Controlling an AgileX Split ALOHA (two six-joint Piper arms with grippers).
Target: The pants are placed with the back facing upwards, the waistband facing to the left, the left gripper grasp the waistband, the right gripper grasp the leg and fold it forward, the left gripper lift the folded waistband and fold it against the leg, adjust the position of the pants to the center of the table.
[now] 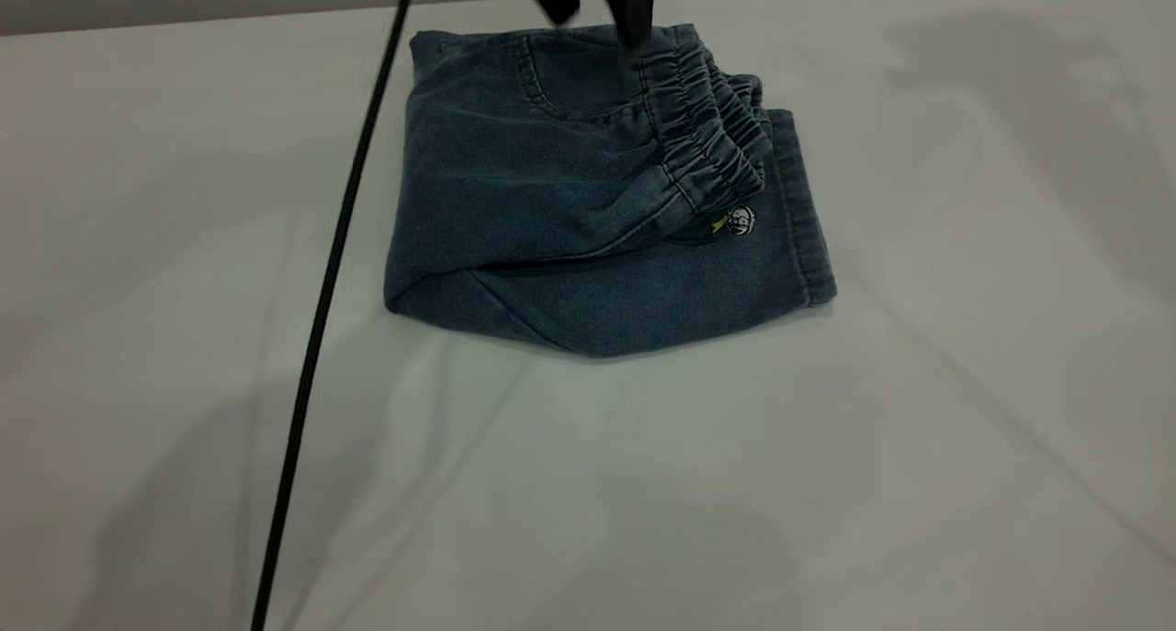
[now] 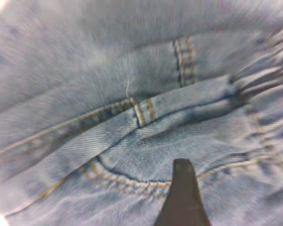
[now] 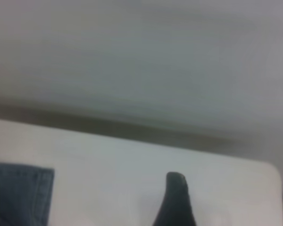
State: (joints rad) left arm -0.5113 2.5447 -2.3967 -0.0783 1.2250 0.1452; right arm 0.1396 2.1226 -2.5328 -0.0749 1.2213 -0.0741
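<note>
Pants (image 1: 588, 236): folded into a compact bundle on the table (image 1: 965, 429), toward its far side, waistband (image 1: 712, 126) laid over the leg (image 1: 643, 300).
Left gripper (image 1: 597, 2): fingers spread just above the waistband's far end.
Right gripper (image 3: 175, 200): finger state cannot be told.
Step judged: release, then centring; the bundle is best nudged whole, so that the folds are not disturbed.

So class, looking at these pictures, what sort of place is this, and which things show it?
Probably a robot test bench or lab, not a home: a wide bare white table, a black cable hanging across it, and a left gripper over folded denim pants.
</note>
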